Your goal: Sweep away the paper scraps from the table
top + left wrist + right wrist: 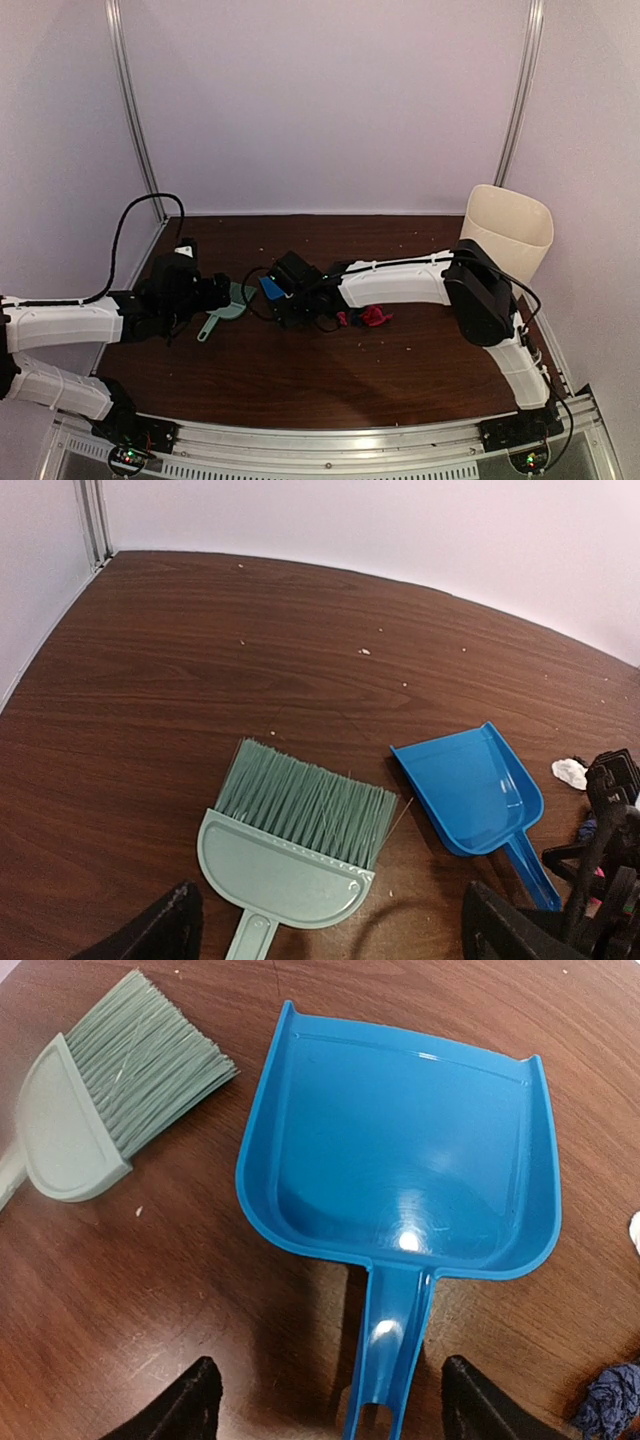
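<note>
The table (300,375) is dark wood. Magenta-pink paper scraps (372,316) lie under my right forearm. A white scrap (570,772) and a dark blue scrap (612,1400) lie right of the blue dustpan (400,1150), which also shows in the top view (271,288) and the left wrist view (470,795). The green brush (300,830) lies flat to its left. My right gripper (335,1405) is open, its fingers on either side of the dustpan handle (390,1360). My left gripper (330,930) is open over the brush handle.
A cream bin (507,230) stands at the back right corner. White walls with metal posts (135,110) close in the table on three sides. Tiny pale crumbs (365,652) speckle the wood. A black cable (125,225) loops above my left arm.
</note>
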`<state>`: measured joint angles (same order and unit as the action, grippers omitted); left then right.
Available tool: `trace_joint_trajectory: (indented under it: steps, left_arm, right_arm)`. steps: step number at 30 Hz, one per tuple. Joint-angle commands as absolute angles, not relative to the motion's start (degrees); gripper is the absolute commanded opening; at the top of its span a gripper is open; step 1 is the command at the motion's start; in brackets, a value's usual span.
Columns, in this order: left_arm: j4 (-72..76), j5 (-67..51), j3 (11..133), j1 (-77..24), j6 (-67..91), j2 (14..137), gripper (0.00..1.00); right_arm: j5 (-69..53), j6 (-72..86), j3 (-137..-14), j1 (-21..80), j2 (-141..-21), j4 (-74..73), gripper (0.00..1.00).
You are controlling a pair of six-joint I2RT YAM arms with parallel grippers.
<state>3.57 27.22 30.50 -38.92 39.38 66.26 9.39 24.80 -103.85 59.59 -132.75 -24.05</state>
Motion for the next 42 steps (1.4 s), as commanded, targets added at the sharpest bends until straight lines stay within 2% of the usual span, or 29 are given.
trace_joint_trajectory:
  steps: [1, 8, 15, 18, 23, 28, 42]
  left_arm:
    - [4.7, 27.9, 29.9, -38.3, 40.0, 65.4, 0.91]
    - [5.1, 27.4, 29.7, -38.3, 39.8, 64.8, 0.9]
    - [5.4, 27.1, 29.3, -38.3, 39.5, 64.2, 0.9]
    - [5.6, 27.1, 29.1, -38.3, 39.3, 63.9, 0.89]
    - [5.6, 26.5, 29.1, -38.3, 38.7, 63.4, 0.89]
    - [5.4, 25.7, 29.0, -38.3, 37.7, 62.7, 0.89]
    - [7.8, 20.4, 28.8, -38.4, 36.0, 62.6, 0.87]
  right_arm:
    - [11.3, 25.5, -106.1, 59.1, -134.8, -24.6, 0.72]
    - [13.3, 25.3, -106.3, 58.9, -135.7, -24.1, 0.55]
    - [15.3, 25.0, -106.4, 58.8, -135.5, -24.0, 0.2]
    - [15.2, 24.8, -105.8, 58.7, -133.9, -24.2, 0.13]
    - [14.9, 24.5, -102.3, 58.9, -127.4, -24.4, 0.09]
    - [15.1, 25.2, -93.7, 58.9, -115.8, -25.4, 0.05]
    - [22.4, 42.2, -52.5, 60.1, -76.7, -36.7, 0.07]
